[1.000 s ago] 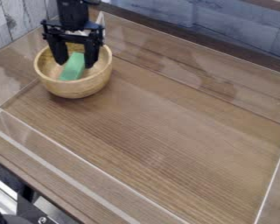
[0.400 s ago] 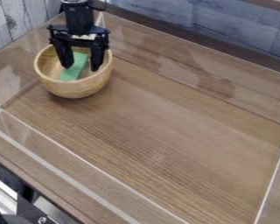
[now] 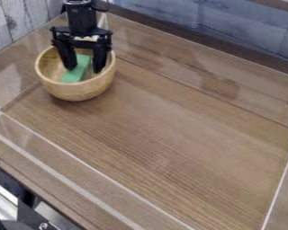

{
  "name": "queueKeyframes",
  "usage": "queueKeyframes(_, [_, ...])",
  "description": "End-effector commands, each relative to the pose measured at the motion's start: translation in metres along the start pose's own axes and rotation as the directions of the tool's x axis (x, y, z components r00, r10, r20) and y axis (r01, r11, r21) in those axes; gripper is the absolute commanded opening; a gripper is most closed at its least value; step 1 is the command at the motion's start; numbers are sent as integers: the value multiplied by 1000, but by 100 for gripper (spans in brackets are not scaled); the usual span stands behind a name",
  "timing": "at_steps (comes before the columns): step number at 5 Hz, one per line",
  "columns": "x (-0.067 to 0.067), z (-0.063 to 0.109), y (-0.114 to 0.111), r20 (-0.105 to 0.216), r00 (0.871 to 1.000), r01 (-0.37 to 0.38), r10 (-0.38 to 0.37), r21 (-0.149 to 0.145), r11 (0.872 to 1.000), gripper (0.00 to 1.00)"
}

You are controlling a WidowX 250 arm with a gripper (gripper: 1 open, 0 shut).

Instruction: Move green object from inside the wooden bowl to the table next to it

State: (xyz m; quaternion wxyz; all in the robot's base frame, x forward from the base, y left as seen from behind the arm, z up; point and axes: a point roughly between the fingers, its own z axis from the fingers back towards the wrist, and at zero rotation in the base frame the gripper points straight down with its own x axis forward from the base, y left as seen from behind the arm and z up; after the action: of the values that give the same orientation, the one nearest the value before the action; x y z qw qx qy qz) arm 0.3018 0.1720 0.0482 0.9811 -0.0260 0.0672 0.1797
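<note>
The wooden bowl stands at the far left of the brown table. Inside it lies the green object, tilted against the bowl's inner wall. My black gripper reaches down into the bowl from above, open, with one finger on each side of the green bar's upper part. The fingers are spread wide and I see no grip on the bar. The bar's upper end is partly hidden behind the fingers.
Low clear plastic walls border the tabletop at the back, front and right. Bare wood-grain surface stretches to the right of and in front of the bowl. A grey plank wall rises behind the table.
The gripper has shifted slightly right and a bit down over the bowl since the earliest frame; it has held still since the middle frame. The green bar has not moved.
</note>
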Motion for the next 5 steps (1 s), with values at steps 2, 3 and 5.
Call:
queueKeyframes(2, [19,16,15,49,999,-11,12,-3,1000,100])
queueKeyframes(3, [28,12,10,45,999,-1,1,-3,1000,100])
queueKeyframes(5, [17,-5,-3,50,993,-104,105,-30,994,0])
